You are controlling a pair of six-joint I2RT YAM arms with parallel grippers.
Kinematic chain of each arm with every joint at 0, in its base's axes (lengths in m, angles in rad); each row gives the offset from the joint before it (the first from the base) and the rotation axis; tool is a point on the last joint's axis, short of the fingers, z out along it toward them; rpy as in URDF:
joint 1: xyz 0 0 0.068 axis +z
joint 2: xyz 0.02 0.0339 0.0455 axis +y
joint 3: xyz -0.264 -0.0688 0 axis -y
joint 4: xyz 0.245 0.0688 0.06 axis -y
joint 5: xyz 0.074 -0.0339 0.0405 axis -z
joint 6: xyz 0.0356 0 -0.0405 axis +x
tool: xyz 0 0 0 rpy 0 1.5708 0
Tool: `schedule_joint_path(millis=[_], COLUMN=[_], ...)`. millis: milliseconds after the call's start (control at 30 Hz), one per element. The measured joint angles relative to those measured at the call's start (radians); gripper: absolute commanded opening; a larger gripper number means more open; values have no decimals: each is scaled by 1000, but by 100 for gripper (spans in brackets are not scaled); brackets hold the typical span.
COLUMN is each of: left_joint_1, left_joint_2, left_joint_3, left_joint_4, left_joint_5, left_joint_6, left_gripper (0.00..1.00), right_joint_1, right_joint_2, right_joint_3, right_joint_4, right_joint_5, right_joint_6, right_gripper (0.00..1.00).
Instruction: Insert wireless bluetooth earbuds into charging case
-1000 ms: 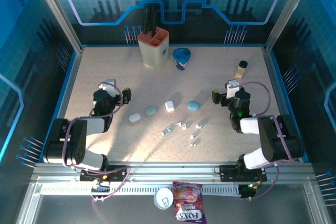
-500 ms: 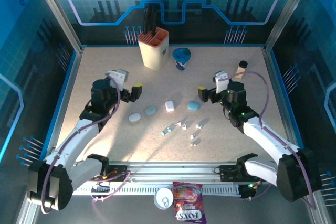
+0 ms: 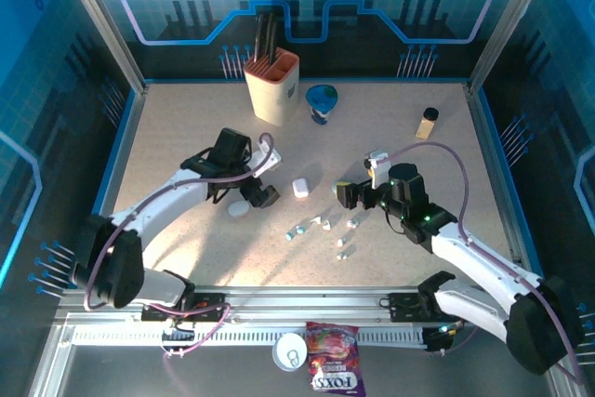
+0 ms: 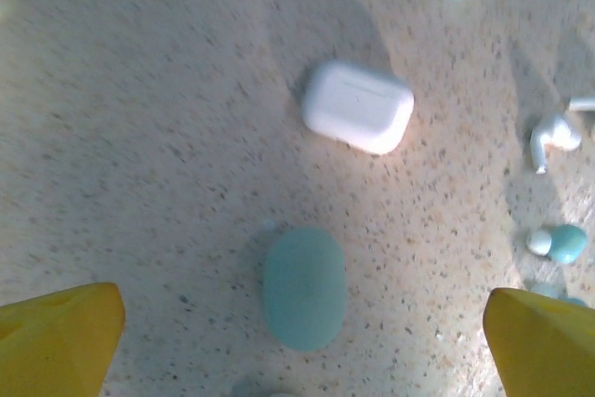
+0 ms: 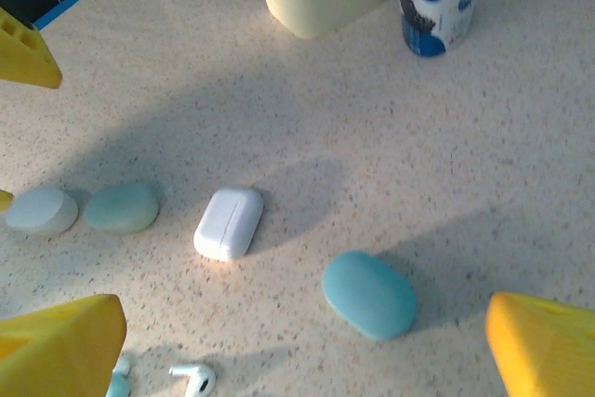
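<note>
Left gripper (image 4: 299, 337) spread wide, gripping nothing; poised right over teal case (image 4: 304, 287), long axis crossways to the jaw line, so closing would likely take the narrow width; right gripper (image 5: 299, 346) likewise wide and empty above blue case (image 5: 369, 293); earbuds (image 3: 321, 223) loose on table (image 3: 167, 127), near of the case row, between both grippers.

Overhead camera looks down from behind; close wrist cameras share the white case (image 4: 358, 107), left perhaps nearer.
</note>
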Motion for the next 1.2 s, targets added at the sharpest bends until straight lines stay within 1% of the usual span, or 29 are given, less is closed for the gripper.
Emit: schedule_joint_path(millis=[200, 400, 500, 600, 800, 867, 933, 1067, 1133, 1200], left_joint_1=[-14, -40, -44, -43, -43, -43, -44, -48, -50, -52], left_joint_2=[159, 256, 305, 345, 375, 388, 398, 399, 398, 394], left_joint_3=[85, 100, 131, 152, 154, 154, 154, 156, 156, 156], left_joint_4=[-79, -122, -140, -141, -139, -138, -139, -138, -138, -138], left_joint_5=[-59, -107, -136, -156, -164, -167, -169, -170, -171, -171], left_joint_6=[23, 31, 31, 31, 27, 26, 28, 27, 28, 25], left_gripper=[99, 98, 96, 89, 69, 59, 51, 39, 38, 40], right_joint_1=[0, 0, 0, 0, 0, 0, 0, 0, 0, -1], right_joint_2=[-44, -43, -38, -34, -32, -32, -30, -22, -13, -5], right_joint_3=[-53, -61, -61, -58, -56, -53, -44, -17, 1, 17], right_joint_4=[-27, -40, -51, -63, -68, -74, -85, -101, -117, -136], right_joint_5=[8, 11, 11, 11, 11, 14, 21, 31, 31, 30], right_joint_6=[73, 98, 98, 98, 98, 98, 98, 98, 105, 121], right_gripper=[100, 100, 100, 100, 100, 100, 100, 100, 100, 100])
